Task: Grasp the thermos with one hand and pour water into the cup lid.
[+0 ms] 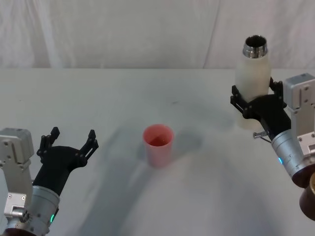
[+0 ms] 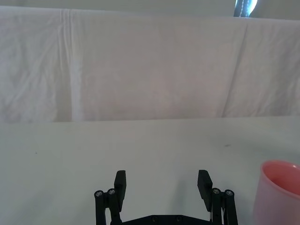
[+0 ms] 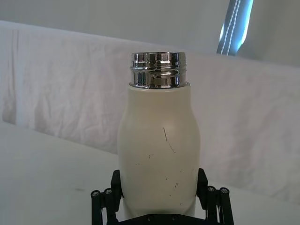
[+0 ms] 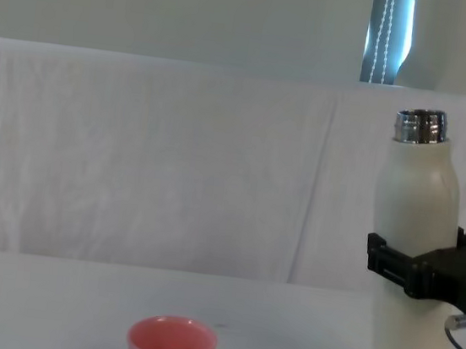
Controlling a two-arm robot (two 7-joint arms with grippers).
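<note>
The right gripper (image 1: 257,101) is clamped around the middle of the thermos (image 1: 252,81), one finger on each side of the cream body — the right wrist view shows both fingers pressed flat against it. The thermos stands upright at the right side of the table (image 1: 98,108), its steel neck open at the top, and the base looks to be on or just off the surface; I cannot tell which. The pink cup (image 1: 158,144) sits near the middle of the table, well apart from the thermos.

The step in hand seems to be carrying the thermos over to the cup. It should go well if the thermos stays vertical until its neck is just beside the rim, then tips slowly — a fast tilt could overshoot so small a cup.

The left gripper (image 1: 69,145) rests spread open at the left, idle.
</note>
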